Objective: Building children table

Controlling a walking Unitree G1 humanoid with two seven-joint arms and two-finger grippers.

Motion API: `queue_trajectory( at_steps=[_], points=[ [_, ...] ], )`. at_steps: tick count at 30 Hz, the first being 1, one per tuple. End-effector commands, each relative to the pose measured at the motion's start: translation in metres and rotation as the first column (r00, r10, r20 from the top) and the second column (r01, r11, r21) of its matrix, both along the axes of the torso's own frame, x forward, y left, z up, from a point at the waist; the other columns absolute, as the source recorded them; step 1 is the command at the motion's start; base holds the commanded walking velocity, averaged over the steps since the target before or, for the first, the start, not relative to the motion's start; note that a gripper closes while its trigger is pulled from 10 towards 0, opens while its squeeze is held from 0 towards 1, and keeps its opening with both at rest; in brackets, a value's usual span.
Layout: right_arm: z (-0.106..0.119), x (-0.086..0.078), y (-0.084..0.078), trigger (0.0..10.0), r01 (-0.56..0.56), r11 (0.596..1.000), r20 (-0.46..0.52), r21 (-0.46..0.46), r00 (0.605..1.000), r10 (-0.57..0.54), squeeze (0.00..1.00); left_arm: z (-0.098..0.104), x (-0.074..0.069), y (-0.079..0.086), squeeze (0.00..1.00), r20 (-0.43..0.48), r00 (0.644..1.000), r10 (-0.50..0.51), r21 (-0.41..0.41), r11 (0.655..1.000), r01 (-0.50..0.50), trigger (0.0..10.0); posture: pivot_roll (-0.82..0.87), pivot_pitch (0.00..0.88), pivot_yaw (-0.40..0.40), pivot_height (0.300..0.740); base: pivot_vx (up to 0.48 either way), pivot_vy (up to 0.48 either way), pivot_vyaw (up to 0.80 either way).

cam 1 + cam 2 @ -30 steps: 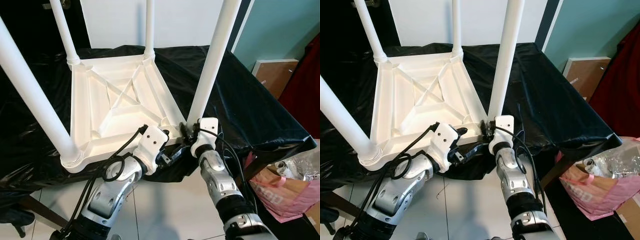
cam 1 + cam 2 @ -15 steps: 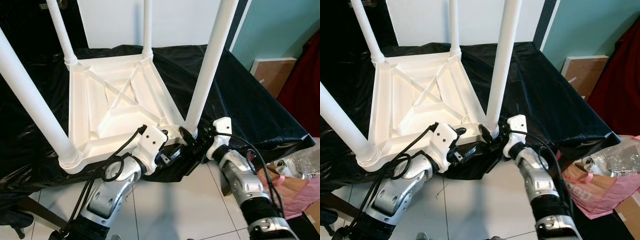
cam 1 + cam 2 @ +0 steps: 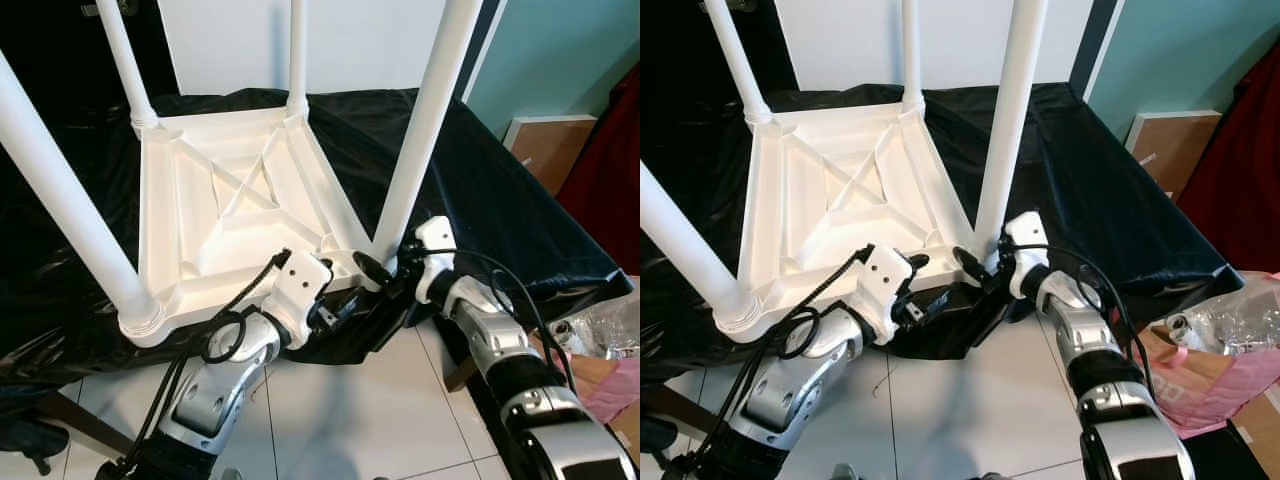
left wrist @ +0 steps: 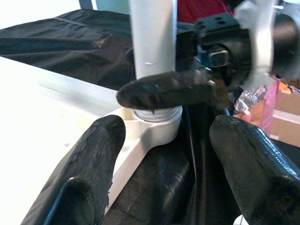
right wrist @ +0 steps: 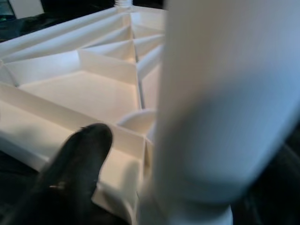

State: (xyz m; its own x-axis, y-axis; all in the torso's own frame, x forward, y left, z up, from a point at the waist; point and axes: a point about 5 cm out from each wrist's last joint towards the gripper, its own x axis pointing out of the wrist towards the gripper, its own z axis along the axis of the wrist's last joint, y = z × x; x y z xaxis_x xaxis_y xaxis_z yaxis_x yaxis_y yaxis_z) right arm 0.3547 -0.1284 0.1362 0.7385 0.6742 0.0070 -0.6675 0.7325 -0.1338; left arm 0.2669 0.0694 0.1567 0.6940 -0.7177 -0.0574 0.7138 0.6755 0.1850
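We see the white children's table (image 3: 230, 200) upturned on the black-draped tabletop (image 3: 500, 210). Our right claw (image 3: 985, 268) is open round the near right leg (image 3: 420, 130) at its socket; our left claw (image 4: 164, 154) hovers spread near that corner. A pink bag (image 3: 1200, 390) sits on the floor beside us.

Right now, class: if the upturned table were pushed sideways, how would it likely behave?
The table looks like stiff ribbed plastic, so probably light. It would likely slide easily on the slick black sheet. Its tall legs may make it wobble.
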Motion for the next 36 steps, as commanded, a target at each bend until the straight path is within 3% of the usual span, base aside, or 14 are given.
queue_trajectory(
  at_steps=[1, 2, 15, 16, 22, 25, 31, 32, 33, 36],
  points=[
    [-0.005, -0.001, 0.000, 4.9, -0.022, 0.999, -0.015, -0.032, 1.000, 0.021, 0.00, 0.001, -0.001, -0.001, 0.00, -0.003, 1.000, -0.025, 0.002, 1.000, 0.025, 10.0, 0.05, 0.062, -0.074, 0.740, 0.000, 0.000, 0.00],
    [-0.007, 0.000, 0.001, 0.2, -0.040, 0.998, -0.025, -0.048, 0.999, 0.038, 0.00, 0.001, -0.001, -0.001, 0.00, -0.002, 1.000, -0.023, 0.003, 1.000, 0.023, 10.0, 0.06, 0.063, -0.077, 0.740, 0.000, 0.000, 0.00],
    [-0.016, 0.000, -0.002, 0.0, -0.062, 0.994, -0.056, -0.090, 0.997, 0.057, 0.00, 0.000, -0.002, 0.000, 0.00, -0.006, 1.000, -0.011, 0.003, 1.000, 0.011, 10.0, 0.06, 0.066, -0.085, 0.740, 0.000, 0.000, 0.00],
    [-0.019, 0.000, -0.003, 10.0, -0.051, 0.995, -0.067, -0.086, 0.997, 0.045, 0.00, 0.000, -0.002, 0.000, 0.00, -0.006, 1.000, -0.011, 0.002, 1.000, 0.011, 10.0, 0.06, 0.064, -0.085, 0.740, 0.000, 0.000, 0.00],
    [-0.026, -0.003, -0.002, 10.0, 0.016, 0.998, -0.081, -0.056, 0.996, -0.021, 0.00, -0.001, -0.003, 0.000, 0.00, -0.005, 1.000, -0.012, 0.003, 1.000, 0.012, 10.0, 0.06, 0.056, -0.085, 0.740, 0.000, 0.000, 0.00],
    [-0.034, -0.005, 0.000, 10.0, 0.125, 0.990, -0.084, -0.060, 0.988, -0.130, 0.00, -0.002, -0.004, 0.000, 0.00, -0.007, 1.000, -0.013, 0.005, 1.000, 0.013, 10.0, 0.06, 0.052, -0.084, 0.740, 0.000, 0.000, 0.00],
    [-0.042, -0.008, 0.002, 10.0, 0.211, 0.977, -0.101, -0.044, 0.972, -0.214, 0.00, -0.004, -0.004, 0.000, 0.00, -0.010, 1.000, -0.015, 0.009, 1.000, 0.015, 10.0, 0.06, 0.048, -0.081, 0.740, 0.000, 0.000, 0.00],
    [-0.047, -0.010, 0.003, 10.0, 0.323, 0.946, -0.117, -0.025, 0.939, -0.324, 0.00, -0.004, -0.004, 0.000, 0.00, -0.012, 1.000, -0.017, 0.010, 1.000, 0.017, 10.0, 0.06, 0.049, -0.079, 0.740, 0.000, 0.000, 0.00],
    [-0.047, -0.010, 0.003, 10.0, 0.323, 0.946, -0.117, -0.025, 0.939, -0.324, 0.00, -0.004, -0.004, 0.000, 0.00, -0.012, 1.000, -0.017, 0.010, 1.000, 0.017, 10.0, 0.06, 0.049, -0.079, 0.740, 0.000, 0.000, 0.00],
    [-0.054, -0.014, 0.004, 10.0, 0.466, 0.885, -0.138, -0.005, 0.876, -0.462, 0.00, -0.005, -0.004, -0.001, 0.00, -0.014, 1.000, -0.020, 0.010, 1.000, 0.021, 10.0, 0.06, 0.049, -0.078, 0.740, 0.000, 0.000, 0.00]
  ],
)
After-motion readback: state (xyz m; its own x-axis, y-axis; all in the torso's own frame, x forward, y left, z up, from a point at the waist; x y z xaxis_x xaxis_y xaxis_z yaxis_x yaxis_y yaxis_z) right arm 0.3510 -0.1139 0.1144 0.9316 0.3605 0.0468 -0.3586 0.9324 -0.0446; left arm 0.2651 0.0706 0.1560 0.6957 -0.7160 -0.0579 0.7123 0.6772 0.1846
